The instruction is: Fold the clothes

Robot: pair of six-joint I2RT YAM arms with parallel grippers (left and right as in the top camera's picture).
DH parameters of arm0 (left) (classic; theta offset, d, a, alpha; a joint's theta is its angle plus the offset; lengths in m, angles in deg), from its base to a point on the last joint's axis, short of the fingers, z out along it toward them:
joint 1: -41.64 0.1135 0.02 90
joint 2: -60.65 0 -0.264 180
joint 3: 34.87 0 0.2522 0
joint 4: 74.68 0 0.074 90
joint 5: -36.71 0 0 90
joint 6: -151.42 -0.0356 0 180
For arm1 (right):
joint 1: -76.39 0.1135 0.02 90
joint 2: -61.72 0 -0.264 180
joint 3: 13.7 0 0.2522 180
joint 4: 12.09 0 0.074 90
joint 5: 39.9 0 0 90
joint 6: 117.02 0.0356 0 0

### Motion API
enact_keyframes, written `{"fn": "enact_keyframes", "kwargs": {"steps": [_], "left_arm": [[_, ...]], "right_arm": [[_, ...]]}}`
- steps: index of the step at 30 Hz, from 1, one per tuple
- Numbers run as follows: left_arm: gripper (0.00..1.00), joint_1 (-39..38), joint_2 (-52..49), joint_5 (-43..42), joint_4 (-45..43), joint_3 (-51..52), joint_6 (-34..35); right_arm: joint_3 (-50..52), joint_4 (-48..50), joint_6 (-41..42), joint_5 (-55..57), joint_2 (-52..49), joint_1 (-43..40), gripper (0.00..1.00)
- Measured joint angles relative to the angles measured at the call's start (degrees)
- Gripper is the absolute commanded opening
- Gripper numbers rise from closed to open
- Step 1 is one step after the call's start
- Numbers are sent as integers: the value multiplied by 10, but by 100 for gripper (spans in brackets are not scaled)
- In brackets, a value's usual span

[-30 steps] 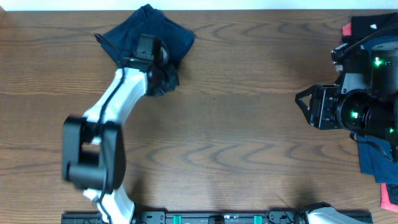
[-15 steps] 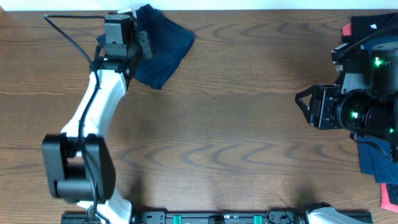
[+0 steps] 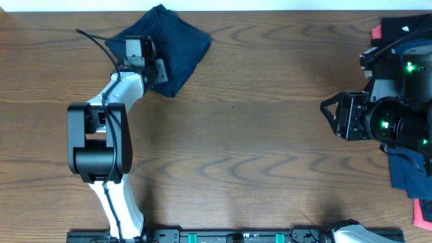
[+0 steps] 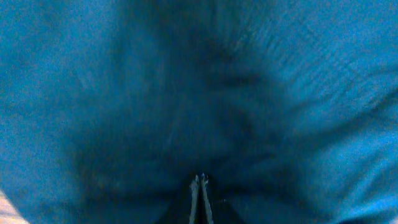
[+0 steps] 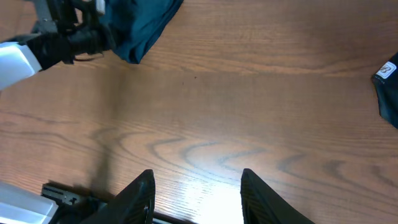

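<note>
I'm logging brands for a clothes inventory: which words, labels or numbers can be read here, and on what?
One small white label on the dark garment at the right edge of the right wrist view: print too small and blurred to read.
No other text shows.

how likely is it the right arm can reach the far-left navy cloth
Probably not: the navy cloth lies far left under the left gripper, while the right gripper is open at the opposite edge of the table; bare wood between, yet a long stretch.
</note>
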Motion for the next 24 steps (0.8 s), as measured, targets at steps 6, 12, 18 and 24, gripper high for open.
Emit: {"fn": "enact_keyframes", "kwargs": {"steps": [6,12,18,24], "left_arm": [[6,0,0,-19,33,0,33],[6,-5,0,-81,37,0,104],[6,-64,0,-106,34,0,183],[6,-128,1,-119,32,0,206]], "right_arm": [[0,0,0,0,0,0,43],[0,0,0,0,0,0,42],[0,0,0,0,0,0,43],[0,0,0,0,1,0,43]]}}
